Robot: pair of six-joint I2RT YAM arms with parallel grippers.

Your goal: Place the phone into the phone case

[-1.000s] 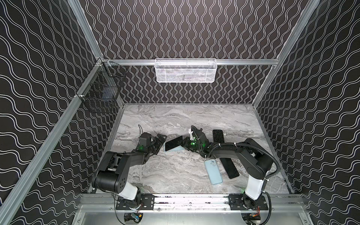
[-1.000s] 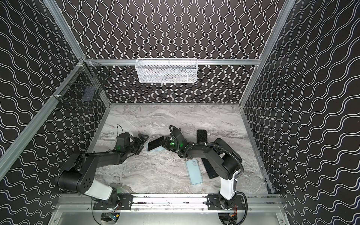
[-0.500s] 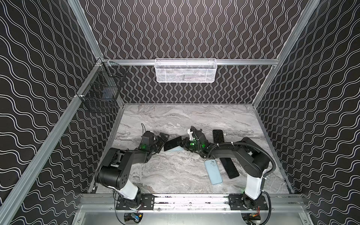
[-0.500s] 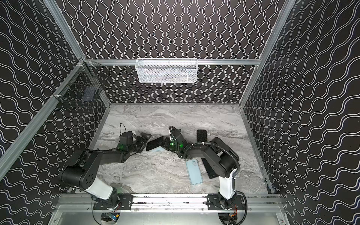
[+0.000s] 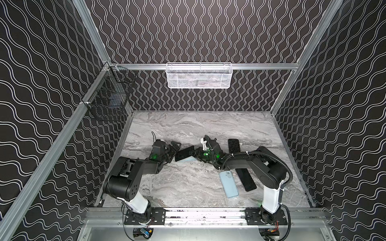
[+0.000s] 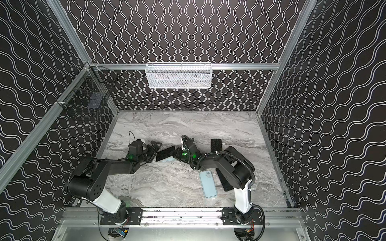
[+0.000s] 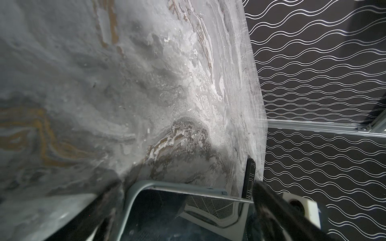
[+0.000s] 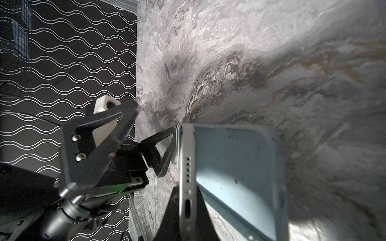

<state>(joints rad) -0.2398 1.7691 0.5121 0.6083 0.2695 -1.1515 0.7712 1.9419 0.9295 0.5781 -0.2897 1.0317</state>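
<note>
In both top views the phone case [image 5: 188, 160] lies flat on the counter [image 5: 188, 183], and the phone [image 5: 184, 153] is tilted over it. The phone's long axis runs along the case, from arm to arm. The right gripper [image 5: 198, 154] sits at the case's right end, its jaws clamped on that end of the phone. The left gripper [image 5: 174, 148] waits at the case's left end, jaws spread wide and holding nothing.

From the right wrist you see the phone [image 8: 186, 167] edge-on, its port end pinched between the jaws. It is angled off the case [image 8: 240, 167], not seated.

From the left wrist, the phone's free end [image 7: 158, 212] lies between the open jaws, just over the case rim [image 7: 208, 189].

Your left arm is the nearer one to that free end. Judging by this, seating the phone depends on bringing that end down square within the rim.
</note>
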